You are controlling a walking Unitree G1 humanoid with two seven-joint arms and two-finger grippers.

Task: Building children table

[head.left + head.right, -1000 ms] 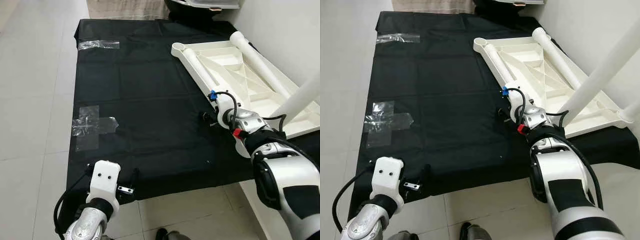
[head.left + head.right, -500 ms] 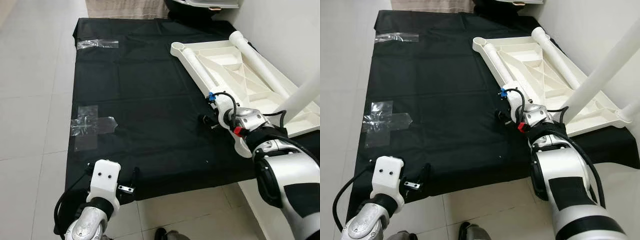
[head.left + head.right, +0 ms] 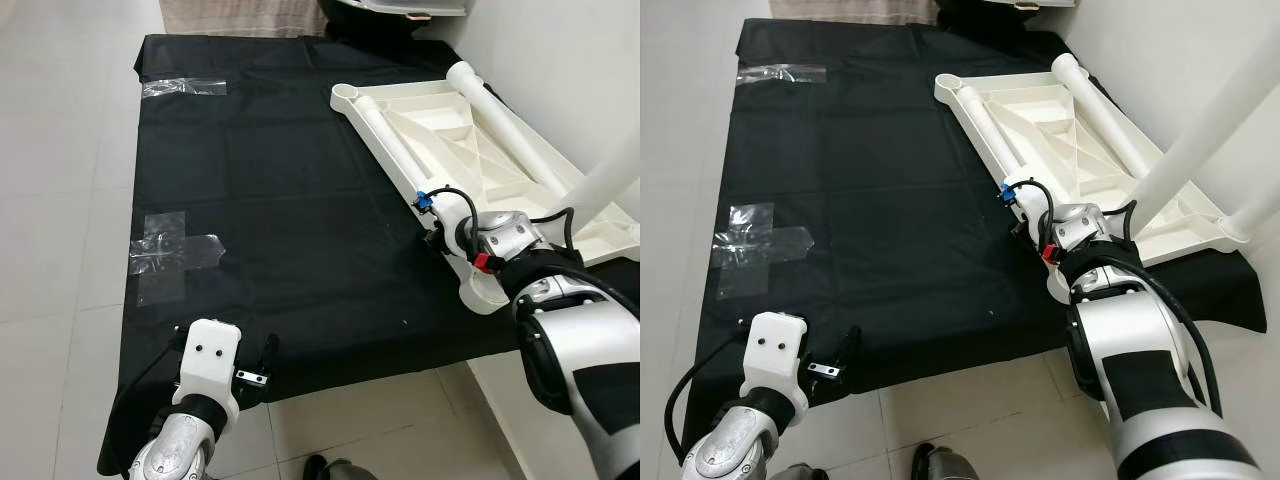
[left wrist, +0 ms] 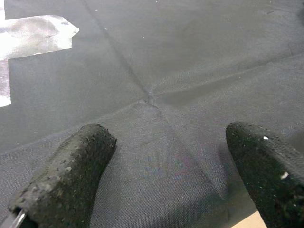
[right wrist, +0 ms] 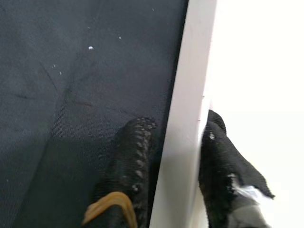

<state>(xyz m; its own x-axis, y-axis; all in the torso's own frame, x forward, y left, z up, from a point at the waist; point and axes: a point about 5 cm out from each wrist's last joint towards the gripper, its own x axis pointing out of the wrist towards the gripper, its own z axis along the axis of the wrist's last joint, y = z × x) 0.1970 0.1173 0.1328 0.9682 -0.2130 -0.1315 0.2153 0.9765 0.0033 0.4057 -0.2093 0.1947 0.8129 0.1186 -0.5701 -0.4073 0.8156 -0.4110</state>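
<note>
Two fingers [image 5: 133, 156] of my right gripper [image 5: 178, 156] pinched the tabletop [image 3: 440, 135] rim; my left gripper [image 4: 166, 175] hung spread above the cloth [image 3: 280, 200]. Repositioning step, I judged; next needed a steady pull.

- The black cloth mat [image 3: 290, 200] lies open across its middle and left part.
- The upturned white plastic table [image 3: 470, 150] blocks the right side, its legs rising.

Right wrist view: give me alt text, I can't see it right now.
The right gripper has its two black fingers on either side of the white plastic table's rim, one on each face. Black cloth mat lies beside it.
</note>
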